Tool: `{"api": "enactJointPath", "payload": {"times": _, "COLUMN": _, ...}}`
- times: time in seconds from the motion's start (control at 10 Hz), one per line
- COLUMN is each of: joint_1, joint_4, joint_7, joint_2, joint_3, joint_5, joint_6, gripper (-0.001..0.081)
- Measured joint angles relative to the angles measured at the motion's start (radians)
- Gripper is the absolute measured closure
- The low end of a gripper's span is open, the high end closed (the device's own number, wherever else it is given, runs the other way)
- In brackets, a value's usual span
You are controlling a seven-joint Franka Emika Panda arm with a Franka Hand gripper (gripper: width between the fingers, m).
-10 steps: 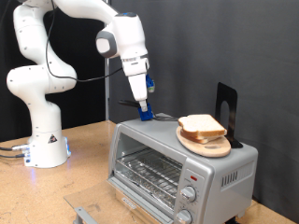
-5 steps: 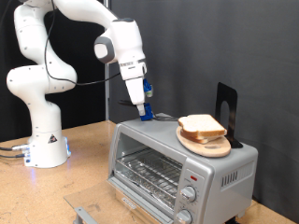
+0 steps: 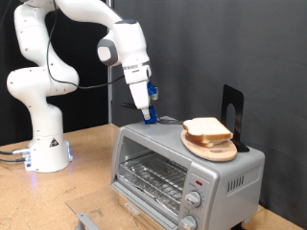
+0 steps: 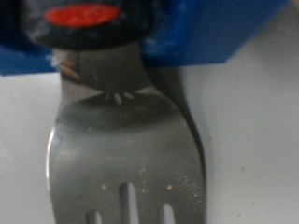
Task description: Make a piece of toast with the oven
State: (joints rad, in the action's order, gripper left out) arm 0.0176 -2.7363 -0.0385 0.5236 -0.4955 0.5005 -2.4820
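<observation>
Pincer (image 3: 149, 117) sits just above the oven (image 3: 182, 163) top, near its rear corner on the exterior view's left; blue fingers open by a metal fork (image 4: 126, 140). Wrist view is filled by the fork's neck and tines against pale grey. Piece of toast (image 3: 207, 127) lies on the round wooden plate (image 3: 213, 149) atop the oven. Oven door open, wire rack visible inside. No legible writing; only a red mark on the oven front.
</observation>
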Motion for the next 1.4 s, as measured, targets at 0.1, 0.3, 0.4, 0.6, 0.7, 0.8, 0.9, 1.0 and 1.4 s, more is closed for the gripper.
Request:
{"api": "enactJointPath", "payload": {"times": 0.1, "joint_1": 0.000, "joint_4": 0.000, "joint_7": -0.001, "joint_2": -0.006, "joint_3": 0.000, "joint_5": 0.003, "joint_6": 0.000, "gripper": 0.0126}}
{"api": "enactJointPath", "payload": {"times": 0.3, "joint_1": 0.000, "joint_4": 0.001, "joint_7": -0.002, "joint_2": -0.012, "joint_3": 0.000, "joint_5": 0.007, "joint_6": -0.002, "gripper": 0.0303}}
{"api": "enactJointPath", "payload": {"times": 0.4, "joint_1": 0.000, "joint_4": 0.002, "joint_7": -0.002, "joint_2": -0.013, "joint_3": 0.000, "joint_5": 0.009, "joint_6": -0.002, "gripper": 0.0303}}
{"api": "enactJointPath", "payload": {"times": 0.6, "joint_1": 0.000, "joint_4": 0.003, "joint_7": -0.002, "joint_2": -0.015, "joint_3": 0.000, "joint_5": 0.010, "joint_6": -0.001, "gripper": 0.0319}}
{"api": "enactJointPath", "payload": {"times": 0.7, "joint_1": 0.000, "joint_4": 0.003, "joint_7": -0.002, "joint_2": -0.015, "joint_3": 0.000, "joint_5": 0.010, "joint_6": -0.001, "gripper": 0.0319}}
{"api": "enactJointPath", "payload": {"times": 0.8, "joint_1": 0.000, "joint_4": 0.003, "joint_7": -0.002, "joint_2": -0.015, "joint_3": 0.000, "joint_5": 0.010, "joint_6": -0.001, "gripper": 0.0319}}
{"api": "enactJointPath", "payload": {"times": 0.9, "joint_1": 0.000, "joint_4": 0.004, "joint_7": -0.002, "joint_2": -0.016, "joint_3": 0.000, "joint_5": 0.010, "joint_6": -0.001, "gripper": 0.0319}}
{"api": "enactJointPath", "payload": {"times": 1.0, "joint_1": 0.000, "joint_4": 0.004, "joint_7": -0.002, "joint_2": -0.016, "joint_3": 0.000, "joint_5": 0.010, "joint_6": -0.001, "gripper": 0.0319}}
{"api": "enactJointPath", "payload": {"times": 1.4, "joint_1": -0.001, "joint_4": 0.003, "joint_7": -0.004, "joint_2": -0.022, "joint_3": 0.000, "joint_5": 0.010, "joint_6": -0.001, "gripper": 0.0246}}
